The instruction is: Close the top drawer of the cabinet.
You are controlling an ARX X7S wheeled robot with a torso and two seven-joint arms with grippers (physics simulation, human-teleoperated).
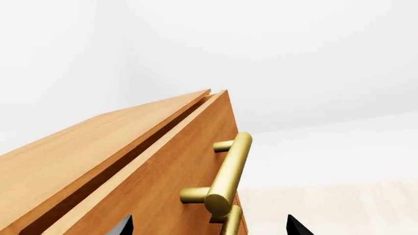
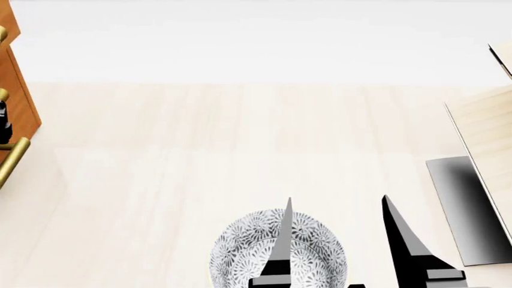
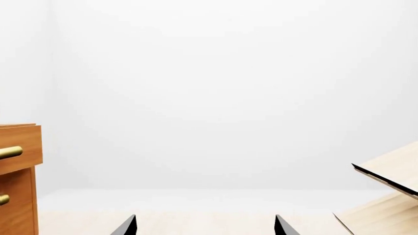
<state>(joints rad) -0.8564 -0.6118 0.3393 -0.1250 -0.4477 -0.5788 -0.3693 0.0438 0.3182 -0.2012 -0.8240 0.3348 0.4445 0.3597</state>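
Starting at the far left of the head view, the orange-brown wooden cabinet with stacked drawers (image 2: 24,102) only pokes in at the edge, with a dark bit of the left arm right by its brass handles. The left wrist view tells more: the uppermost orange-brown drawer front with its brass cylindrical bar handle (image 1: 225,171) sits right in front of the left gripper (image 1: 209,226), whose two black fingertips are spread apart at either side of the handle and clamp nothing. There's a thin dark gap between the drawer front and the cabinet's top panel, so I'd say the top drawer is nearly home but not quite flush — the last bit of push looks like what's left, though the angle makes it hard to be sure. Moving right, a round white bowl with a grey speckled pattern (image 2: 279,249) sits on the pale floor, under the right gripper (image 2: 336,207), whose dark pointed fingers are parted and empty — well away from the cabinet. Furthest right are pale light-wood slanted panels on a black base (image 2: 484,138), not involved.
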